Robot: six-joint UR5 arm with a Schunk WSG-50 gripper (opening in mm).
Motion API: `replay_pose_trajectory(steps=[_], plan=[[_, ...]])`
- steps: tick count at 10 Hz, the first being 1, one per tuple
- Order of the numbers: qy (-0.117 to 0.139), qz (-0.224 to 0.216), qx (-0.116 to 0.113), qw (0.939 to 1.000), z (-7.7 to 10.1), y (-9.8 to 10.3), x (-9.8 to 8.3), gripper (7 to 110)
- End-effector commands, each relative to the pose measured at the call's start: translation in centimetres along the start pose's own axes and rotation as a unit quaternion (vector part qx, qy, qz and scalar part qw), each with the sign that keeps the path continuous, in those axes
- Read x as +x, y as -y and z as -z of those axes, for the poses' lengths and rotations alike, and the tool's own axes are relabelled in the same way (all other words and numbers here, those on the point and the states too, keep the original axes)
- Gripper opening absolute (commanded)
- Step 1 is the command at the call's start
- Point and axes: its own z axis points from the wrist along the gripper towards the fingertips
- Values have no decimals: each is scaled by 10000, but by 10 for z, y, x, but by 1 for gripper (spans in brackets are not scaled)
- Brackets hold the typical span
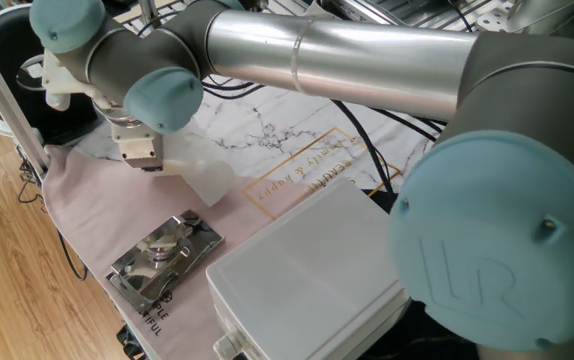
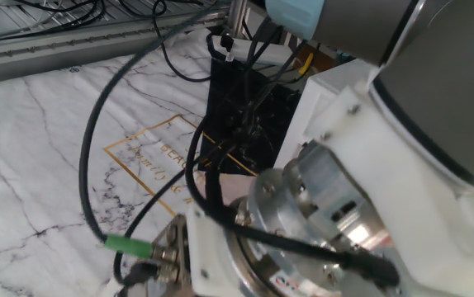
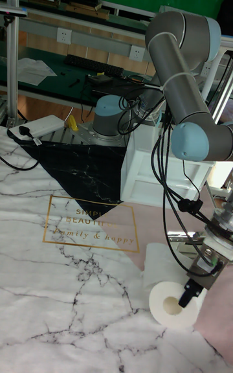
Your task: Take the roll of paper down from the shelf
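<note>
The roll of paper [image 3: 169, 295] is a white cylinder lying low over the marble table, its hollow core facing the tall fixed view. My gripper [image 3: 189, 294] is shut on it, with one black finger [image 3: 190, 296] lying across the end face beside the core; the other finger is hidden. From the fixed side the roll [image 1: 203, 168] shows as a pale blur to the right of the gripper [image 1: 149, 162]. The shelf [image 1: 164, 258], a small chrome rack, lies bare on the pink cloth in front of the gripper. In the other fixed view the wrist fills the lower right of the picture and hides the roll.
A big white plastic box [image 1: 307, 280] stands right of the shelf. Cables [image 2: 138, 124] trail over the marble top [image 3: 65, 282]. The pink cloth [image 1: 87, 220] hangs over the table's near edge. A metal post [image 1: 2, 90] stands at the left.
</note>
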Motion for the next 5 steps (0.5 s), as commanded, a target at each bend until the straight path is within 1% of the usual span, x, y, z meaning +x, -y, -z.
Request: replay_pose_trajectory(steps=[1, 2, 3, 4, 5], plan=[[231, 268, -214, 9991, -2, -7, -16, 44], [221, 317, -216, 9990, -1, -7, -15, 44], [216, 388, -265, 9987, 0, -9, -14, 44], [175, 570, -359, 9976, 1, -13, -11, 44], [210, 774, -453, 9958, 3, -18, -14, 44]])
